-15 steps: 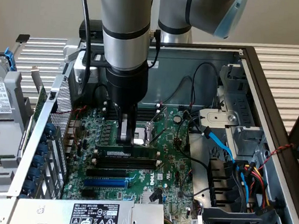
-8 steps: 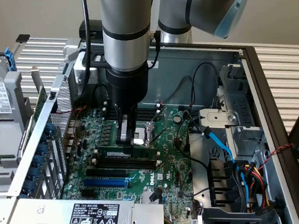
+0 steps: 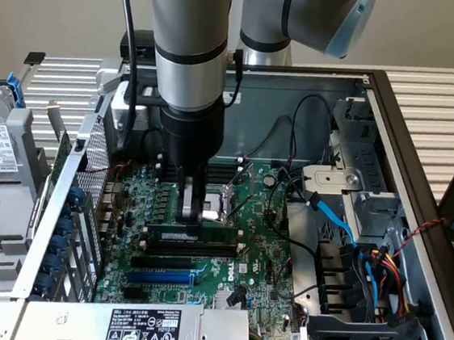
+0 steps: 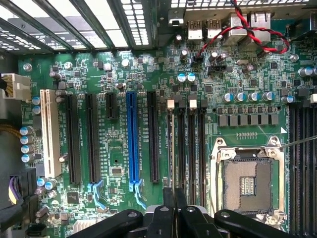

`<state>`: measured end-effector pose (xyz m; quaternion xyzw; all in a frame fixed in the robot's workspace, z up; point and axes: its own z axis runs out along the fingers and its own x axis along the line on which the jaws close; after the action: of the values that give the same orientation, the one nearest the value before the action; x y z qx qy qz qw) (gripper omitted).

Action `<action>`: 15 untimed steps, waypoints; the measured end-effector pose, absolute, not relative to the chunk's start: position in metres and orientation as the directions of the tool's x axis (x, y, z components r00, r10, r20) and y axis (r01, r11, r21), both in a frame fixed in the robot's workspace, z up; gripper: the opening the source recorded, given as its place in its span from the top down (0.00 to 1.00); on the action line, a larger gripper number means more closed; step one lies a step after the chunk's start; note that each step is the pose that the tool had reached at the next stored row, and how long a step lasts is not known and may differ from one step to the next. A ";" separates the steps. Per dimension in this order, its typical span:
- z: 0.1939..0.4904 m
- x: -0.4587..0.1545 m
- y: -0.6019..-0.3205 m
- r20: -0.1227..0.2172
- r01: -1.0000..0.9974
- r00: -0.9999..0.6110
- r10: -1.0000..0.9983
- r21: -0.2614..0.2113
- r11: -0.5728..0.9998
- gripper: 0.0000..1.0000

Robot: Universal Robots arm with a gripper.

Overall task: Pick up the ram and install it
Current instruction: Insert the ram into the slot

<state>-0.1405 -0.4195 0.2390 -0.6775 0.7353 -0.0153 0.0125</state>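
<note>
The ram (image 3: pixel 208 237) is a long dark-green stick with a small white label. It stands on edge along a black memory slot on the motherboard (image 3: pixel 259 254), beside the CPU socket (image 3: pixel 222 204). My gripper (image 3: pixel 192 215) comes straight down on its upper edge, near the middle of its length, shut on the stick. In the wrist view the ram (image 4: pixel 171 148) shows edge-on as a thin line in the first of the memory slots (image 4: pixel 195 148). The black fingertips of the gripper (image 4: pixel 174 198) pinch it from both sides.
The open computer case holds a blue expansion slot (image 4: pixel 131 139) and black slots beside it. A red-black twisted cable (image 4: pixel 247 29) runs near the rear ports. Blue data cables (image 3: pixel 343 227) and a drive cage (image 3: pixel 369 209) sit toward the exterior view's right. The power supply (image 3: pixel 145 332) is in front.
</note>
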 end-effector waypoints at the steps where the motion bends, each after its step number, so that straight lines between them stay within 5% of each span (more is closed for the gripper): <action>1: 0.238 -0.141 -0.419 0.002 -0.996 -0.082 -0.997 -0.039 0.081 0.88; 15: 0.238 -0.141 -0.419 0.003 -0.996 -0.080 -0.997 -0.039 0.080 0.88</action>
<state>-0.1414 -0.4186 0.2381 -0.6780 0.7348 -0.0151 0.0121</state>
